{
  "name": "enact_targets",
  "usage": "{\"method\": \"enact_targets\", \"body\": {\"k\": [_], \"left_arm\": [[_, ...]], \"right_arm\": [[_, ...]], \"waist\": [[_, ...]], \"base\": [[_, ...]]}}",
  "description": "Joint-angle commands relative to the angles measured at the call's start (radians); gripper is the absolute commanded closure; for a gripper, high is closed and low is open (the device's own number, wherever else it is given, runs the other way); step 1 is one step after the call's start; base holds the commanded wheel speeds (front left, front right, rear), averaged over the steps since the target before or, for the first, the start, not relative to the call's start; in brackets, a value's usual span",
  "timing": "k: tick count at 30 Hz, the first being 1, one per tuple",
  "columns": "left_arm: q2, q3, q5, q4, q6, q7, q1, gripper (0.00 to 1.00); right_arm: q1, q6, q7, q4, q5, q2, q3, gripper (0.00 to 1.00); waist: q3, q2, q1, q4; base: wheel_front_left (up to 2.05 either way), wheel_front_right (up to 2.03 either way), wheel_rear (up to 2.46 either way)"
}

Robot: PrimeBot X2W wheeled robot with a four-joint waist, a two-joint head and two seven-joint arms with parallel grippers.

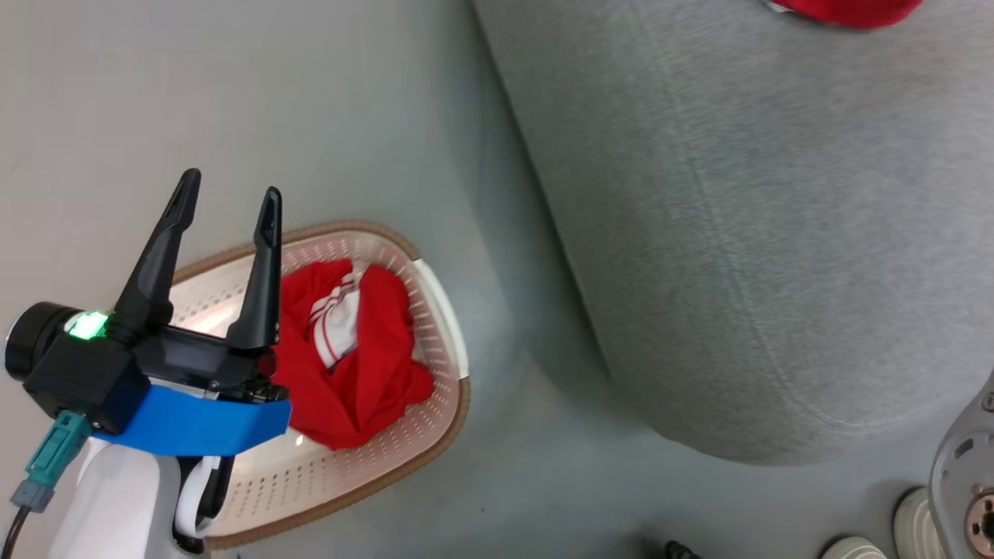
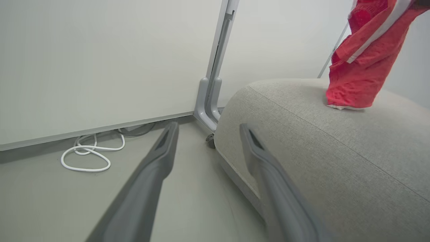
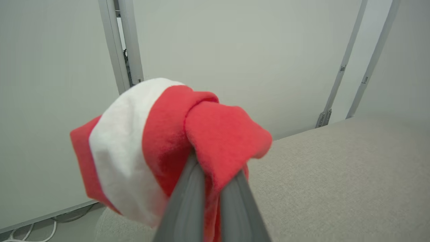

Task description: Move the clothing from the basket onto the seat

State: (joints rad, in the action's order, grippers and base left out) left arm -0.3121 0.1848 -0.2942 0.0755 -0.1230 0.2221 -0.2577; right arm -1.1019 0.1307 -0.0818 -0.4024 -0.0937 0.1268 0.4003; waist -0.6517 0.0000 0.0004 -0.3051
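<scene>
Right now my right gripper is clamped tight on one red garment, which hangs with its lower end touching the seat, far right. My left gripper hovers with fingers spread wide and empty over the basket, near left, where the other red garment lies crumpled.

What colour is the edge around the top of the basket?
Brown, woven-looking, on the cream-white perforated plastic basket. The head view shows it best.
</scene>
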Motion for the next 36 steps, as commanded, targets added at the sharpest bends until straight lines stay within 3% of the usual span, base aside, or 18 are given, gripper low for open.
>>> {"method": "enact_targets", "body": {"k": [1, 10, 11, 12, 24, 30, 36], "left_arm": [[-0.001, 0.008, 0.004, 0.002, -0.001, 0.008, -0.031, 0.0], [0.014, 0.033, -0.021, -0.051, -0.005, 0.032, -0.025, 0.0], [0.015, 0.034, -0.022, -0.058, -0.005, 0.035, -0.021, 0.0], [0.017, 0.036, -0.024, -0.066, -0.006, 0.037, -0.017, 0.0], [0.088, 0.04, -0.064, -0.159, -0.009, 0.044, 0.062, 0.0], [0.134, -0.017, -0.066, -0.196, -0.009, 0.044, 0.141, 0.0], [0.156, -0.087, -0.058, -0.243, -0.01, 0.044, 0.215, 0.0]], "right_arm": [[-0.015, 0.0, 0.006, -0.023, 0.018, 0.011, 0.024, 1.0], [0.063, 0.0, 0.074, -0.258, 0.169, 0.048, 0.166, 0.98], [0.07, 0.0, 0.084, -0.274, 0.181, 0.051, 0.167, 0.27], [0.08, 0.0, 0.091, -0.292, 0.185, 0.05, 0.169, 0.0], [0.271, 0.0, 0.18, -0.341, 0.183, 0.077, 0.061, 0.0], [0.456, 0.0, 0.208, -0.252, 0.147, 0.04, -0.096, 0.0], [0.645, 0.0, 0.225, -0.069, 0.085, -0.01, -0.242, 0.0]], "waist": [[-0.053, 0.0, -0.0004, 0.056], [-0.021, 0.0, -0.0004, 0.116], [-0.011, 0.0, -0.0004, 0.117], [0.0, 0.0, -0.0004, 0.119], [0.263, 0.0, -0.0004, 0.127], [0.398, 0.0, -0.0004, 0.13], [0.485, 0.0, -0.0004, 0.138]], "base": [[0.0, 0.0, 0.0], [0.0, 0.0, 0.0], [0.0, 0.0, 0.0], [0.0, 0.0, 0.0], [0.0, 0.0, 0.0], [0.0, 0.0, 0.0], [0.0, 0.0, 0.0]]}}
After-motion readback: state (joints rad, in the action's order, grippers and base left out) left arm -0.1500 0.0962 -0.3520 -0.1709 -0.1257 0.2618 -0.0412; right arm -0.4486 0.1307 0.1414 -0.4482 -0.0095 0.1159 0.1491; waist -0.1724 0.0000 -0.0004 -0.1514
